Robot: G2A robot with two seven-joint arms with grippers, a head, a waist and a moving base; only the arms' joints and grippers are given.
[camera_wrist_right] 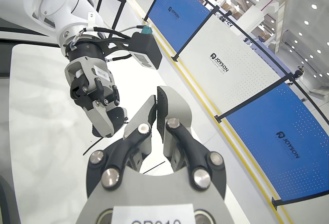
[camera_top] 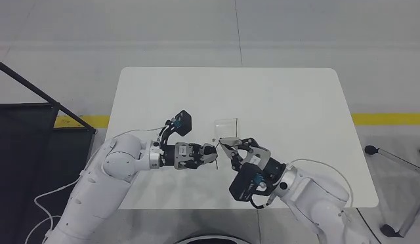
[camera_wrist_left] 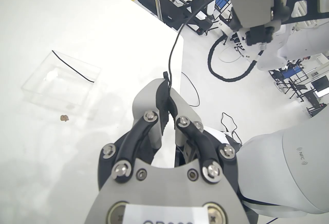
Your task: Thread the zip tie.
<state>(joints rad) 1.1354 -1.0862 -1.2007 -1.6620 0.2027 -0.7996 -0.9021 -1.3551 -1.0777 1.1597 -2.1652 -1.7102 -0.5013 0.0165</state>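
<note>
White table, matte and round-cornered, stands on a pale grey floor crossed by yellow lines. Blue and white perforated panels fence the hall behind.

Over the middle of the table, toward its near edge, I have both grippers almost tip to tip. My left gripper is clamped tight on the small square head of the zip tie. The zip tie is a thin black plastic strap that rises from the pads in a soft curve to the right gripper. That one's fingers are pressed together too, and on my feed they seem to pinch the strap's far end, though I can't be sure.

Just beyond the grippers, toward the far edge, a shallow clear plastic tray sits flat with a spare tie lying across it. A small brown speck lies just beside the tray.
</note>
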